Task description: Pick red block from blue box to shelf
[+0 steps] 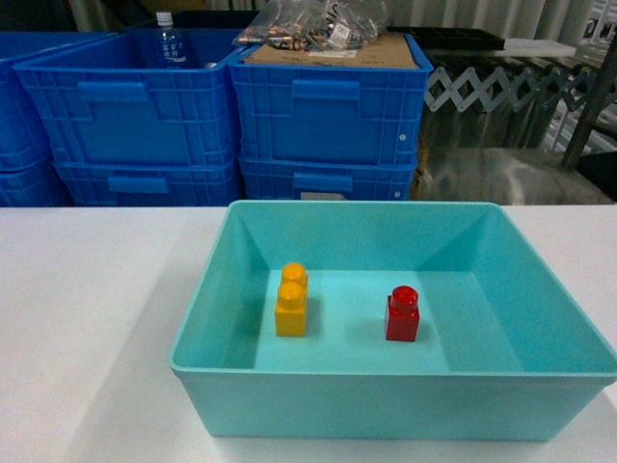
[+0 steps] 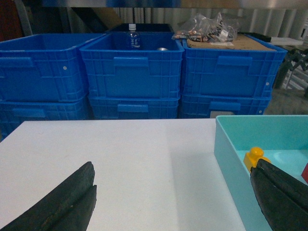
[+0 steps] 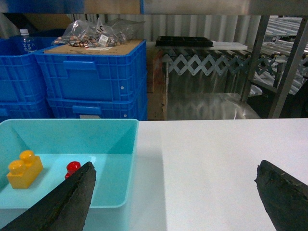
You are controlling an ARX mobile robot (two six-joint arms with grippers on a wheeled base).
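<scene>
Right tool (image 3: 175,202) agape | red block (image 1: 402,314) left of it, in blue box (image 1: 289,400) | left tool (image 2: 173,202) agape

Red block (image 3: 72,168) mostly hidden behind the right gripper's (image 3: 175,202) dark finger (image 3: 67,199), only the stud showing. In the left wrist view, just a red sliver (image 2: 305,172) at the picture's edge. Blue box (image 2: 231,159) cut off right there; yellow brick (image 2: 254,157) half masked by a finger (image 2: 281,197). Shelf (image 3: 281,62) cropped, tiers blurred.

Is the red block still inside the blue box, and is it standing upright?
Yes, inside and upright. The red block stands on the floor of the blue box with its stud pointing up, apart from the yellow brick.
</scene>
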